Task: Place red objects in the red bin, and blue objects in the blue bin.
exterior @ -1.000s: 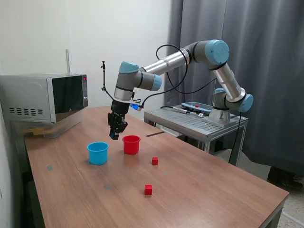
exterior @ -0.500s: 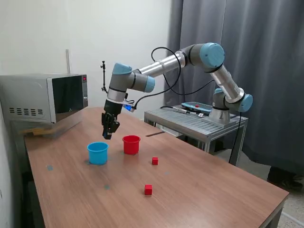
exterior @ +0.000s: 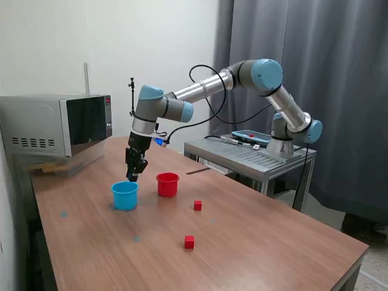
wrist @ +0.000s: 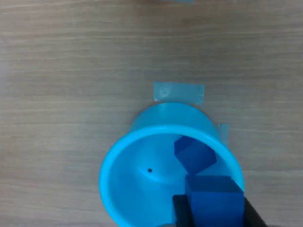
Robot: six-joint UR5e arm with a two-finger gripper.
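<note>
My gripper (exterior: 133, 176) hangs just above the light blue cup, the blue bin (exterior: 125, 195), and is shut on a dark blue cube (wrist: 214, 201). In the wrist view that cube sits between the black fingers (wrist: 182, 213) over the blue bin's rim (wrist: 113, 156). A second dark blue cube (wrist: 195, 155) lies inside the blue bin. The red bin (exterior: 168, 184) stands beside it on the exterior view's right. Two small red cubes lie on the table, one (exterior: 197, 205) near the red bin and one (exterior: 190, 242) nearer the front.
A microwave (exterior: 57, 124) stands at the table's back on the exterior view's left. A grey metal stand (exterior: 248, 154) carrying the arm's base is behind the table on the exterior view's right. A small strip of tape (wrist: 178, 92) lies on the wood by the blue bin.
The gripper has swung from beside the red bin toward the exterior view's left, carrying the blue cube, and now hangs over the blue bin.
</note>
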